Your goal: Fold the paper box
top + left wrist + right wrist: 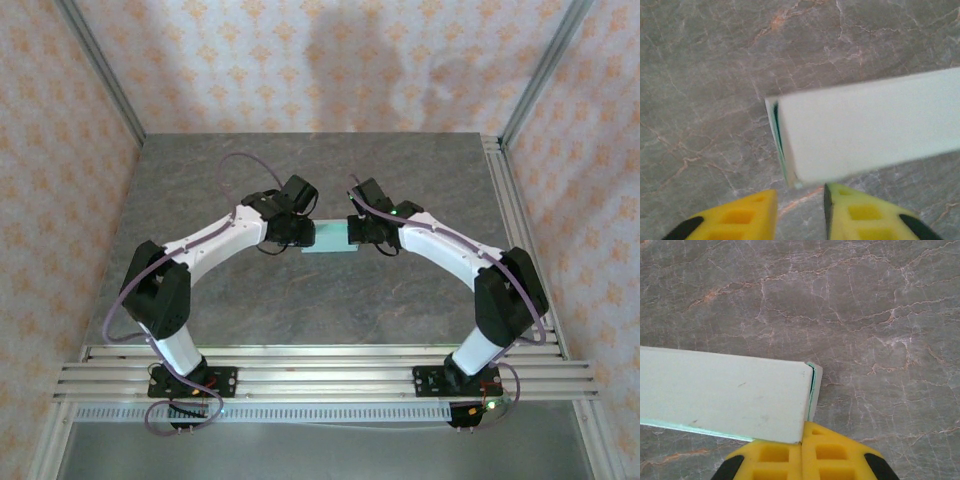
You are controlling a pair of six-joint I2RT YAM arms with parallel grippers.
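While the right hand alone pinches the pale mint-green flat paper box, the step in hand appears to be the left hand letting go of the box's left end. It should go well with a steady right pinch and a left release straight back from the end wall, so the folds do not spring. The right hand's yellow fingers are clenched together on the box's near right corner. The left hand is released, its fingers parted with a clear gap, the box's end just beyond the tips, gripped by neither. Farther off, the box sits between both hands at the middle of the grey marbled worktop.
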